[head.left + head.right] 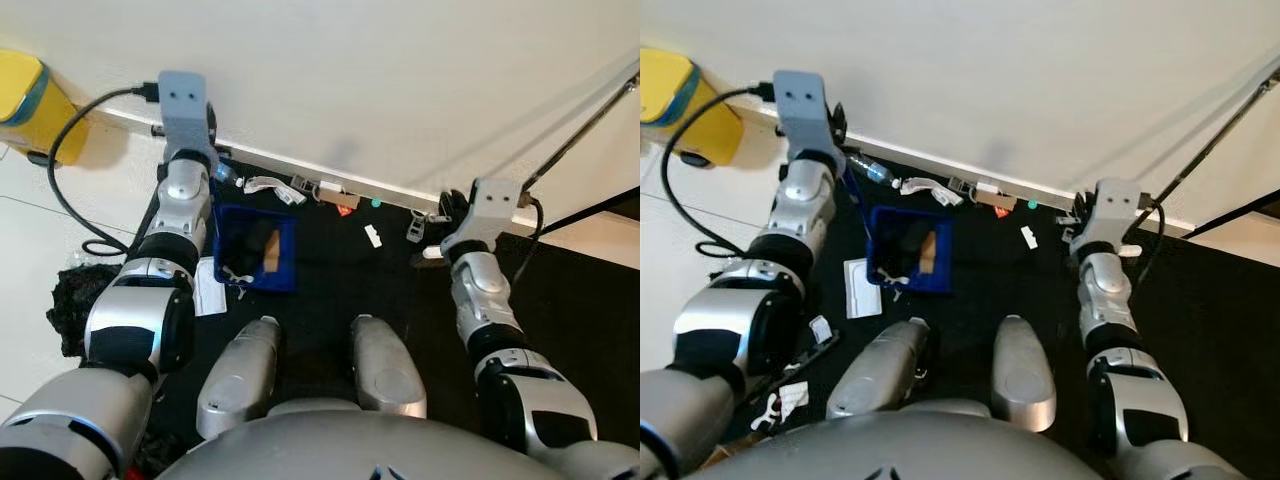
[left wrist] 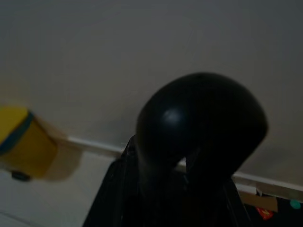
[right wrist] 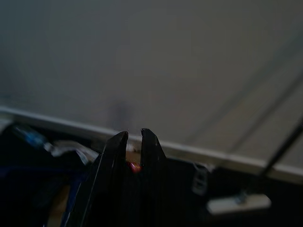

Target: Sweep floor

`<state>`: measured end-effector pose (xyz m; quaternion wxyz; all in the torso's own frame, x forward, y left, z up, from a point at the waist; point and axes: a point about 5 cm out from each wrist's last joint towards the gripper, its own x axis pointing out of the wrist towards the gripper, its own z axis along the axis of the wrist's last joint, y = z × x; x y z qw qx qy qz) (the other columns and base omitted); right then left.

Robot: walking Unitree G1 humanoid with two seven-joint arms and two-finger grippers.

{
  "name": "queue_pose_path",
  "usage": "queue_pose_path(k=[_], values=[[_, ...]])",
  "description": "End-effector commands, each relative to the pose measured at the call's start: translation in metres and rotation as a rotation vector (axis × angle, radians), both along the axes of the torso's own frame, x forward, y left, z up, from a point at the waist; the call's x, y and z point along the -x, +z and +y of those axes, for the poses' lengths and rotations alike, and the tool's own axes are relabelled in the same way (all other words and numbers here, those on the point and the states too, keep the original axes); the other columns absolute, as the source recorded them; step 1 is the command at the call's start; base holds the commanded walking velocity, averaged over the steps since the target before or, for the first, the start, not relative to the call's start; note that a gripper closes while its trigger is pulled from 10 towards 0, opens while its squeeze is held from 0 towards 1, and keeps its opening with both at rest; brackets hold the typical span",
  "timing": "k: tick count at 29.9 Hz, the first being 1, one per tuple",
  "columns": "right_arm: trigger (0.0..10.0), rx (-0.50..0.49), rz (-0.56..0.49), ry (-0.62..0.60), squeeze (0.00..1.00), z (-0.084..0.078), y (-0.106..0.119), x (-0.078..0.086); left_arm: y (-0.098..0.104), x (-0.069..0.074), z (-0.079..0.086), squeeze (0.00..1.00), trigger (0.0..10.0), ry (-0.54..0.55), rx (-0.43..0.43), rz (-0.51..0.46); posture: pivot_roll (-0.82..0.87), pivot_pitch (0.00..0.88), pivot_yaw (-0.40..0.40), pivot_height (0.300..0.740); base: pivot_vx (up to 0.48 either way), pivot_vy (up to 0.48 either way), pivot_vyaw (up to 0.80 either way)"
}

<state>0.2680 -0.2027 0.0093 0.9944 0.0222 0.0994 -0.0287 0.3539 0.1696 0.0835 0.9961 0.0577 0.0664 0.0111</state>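
Two silver arms are reaching forward over a black floor mat [image 1: 340, 290] that is running up to a white baseboard [image 1: 380, 185] at the foot of a pale wall [image 1: 380, 80]. Scattered litter is lying along that baseboard: a plastic bottle [image 1: 872, 170], crumpled white scraps [image 1: 925, 187], a bit of cardboard [image 1: 995, 200], a small red piece [image 1: 344, 208], a green dot [image 1: 376, 203] and a white tag [image 1: 372, 236] sitting a little out from the baseboard on the mat. A blue bin [image 1: 255, 247] is resting on the mat near the baseboard, close beside the left arm, holding dark material and a brown piece. A white paper [image 1: 860, 287] is lying just beside the bin, away from the baseboard. The left gripper [image 2: 201, 142] is hovering near the baseboard, above the mat's corner; its jaws are dark and blurred, so I cannot tell their opening. The right gripper [image 3: 130, 142] is pointing toward the baseboard with its jaws nearly closed, a narrow slit between them, holding nothing visible. A yellow container [image 1: 30, 100] is standing at the wall on pale floor beyond the mat's edge, with a black cable [image 1: 60, 190] looping past it. A thin pole [image 1: 580, 135] is slanting up from the baseboard by the right arm. Open mat is lying between the two arms.
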Motion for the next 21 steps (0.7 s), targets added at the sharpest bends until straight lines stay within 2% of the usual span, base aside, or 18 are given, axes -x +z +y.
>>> queue_pose_path(k=[1, 6, 12, 21], values=[[10.0, -0.005, -0.026, -0.013, 0.0, 0.0, 0.004, -0.003, 0.025, -0.012, 0.009, 0.0, 10.0, 0.031, 0.069, -0.07, 0.03, 0.0, 0.012, 0.74, 0.0, 0.0, 0.0], [10.0, -0.001, -0.037, -0.017, 0.0, 0.002, 0.006, -0.006, 0.027, -0.014, 0.02, 0.0, 10.0, 0.085, 0.171, -0.03, 0.03, 0.0, 0.02, 0.74, 0.0, 0.0, 0.0], [10.0, 0.013, -0.048, -0.024, 0.0, -0.002, 0.008, -0.006, 0.026, -0.011, 0.024, 0.0, 10.0, 0.085, 0.143, -0.01, 0.03, 0.0, 0.022, 0.74, 0.0, 0.0, 0.0], [10.0, 0.028, -0.073, -0.011, 0.0, -0.001, 0.008, -0.002, 0.022, -0.004, 0.021, 0.0, 10.0, 0.058, 0.125, 0.005, 0.04, 0.0, 0.03, 0.74, 0.0, 0.0, 0.0]])
